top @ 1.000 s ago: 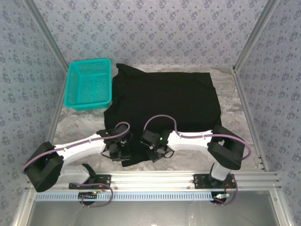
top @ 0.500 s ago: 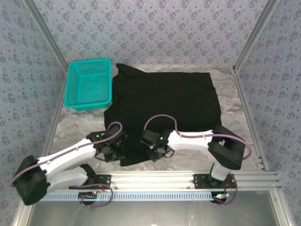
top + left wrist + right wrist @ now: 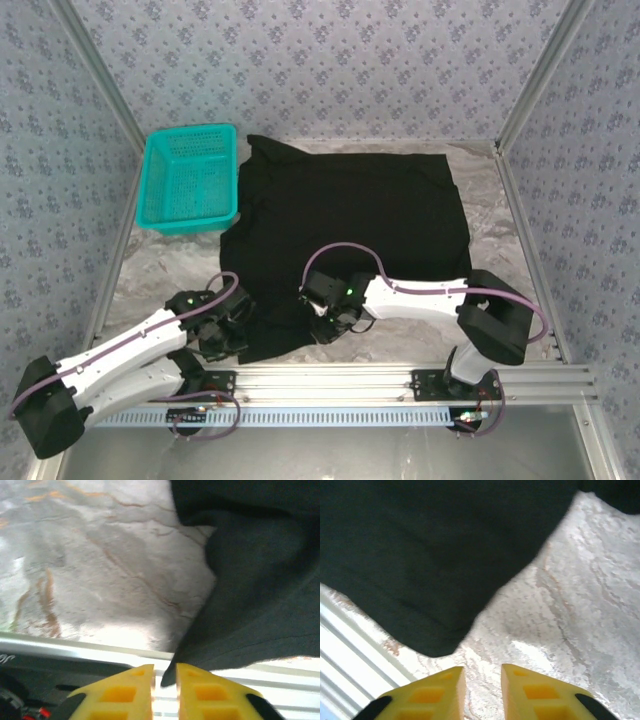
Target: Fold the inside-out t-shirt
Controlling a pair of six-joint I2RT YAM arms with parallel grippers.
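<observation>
T-shirt (image 3: 350, 210): 1, black, spread mostly flat on the desk (image 3: 500, 230), beyond both hands. Its near edge runs down to a narrow flap between the 2 hands, close to the metal rail (image 3: 340, 378) at the desk's front. No print shows on the upper face.

The left hand (image 3: 228, 335) sits low at the left side of that flap. In the left wrist view, this hand (image 3: 165, 667) has its 2 yellow fingers (image 3: 125, 690) a narrow gap apart. The flap's pointed corner (image 3: 167, 672) dips right to that gap. I cannot tell whether the cloth is pinched or lies loose there. Beyond and right of the hand, the shirt (image 3: 260, 580) lies dark over the pale marbled desk (image 3: 100, 570).

The right hand (image 3: 330, 325) rests at the right side of the flap, over the cloth's edge. In the right wrist view, this hand (image 3: 482, 669) is released. Its 2 fingers (image 3: 535, 690) stand apart with bare desk (image 3: 570, 605) between them and nothing held. The shirt's rounded corner (image 3: 430, 555) lies just beyond and to the left of the fingertips.

Basket (image 3: 190, 132): 1, teal mesh, well beyond the left hand and just beside the shirt's left edge.
</observation>
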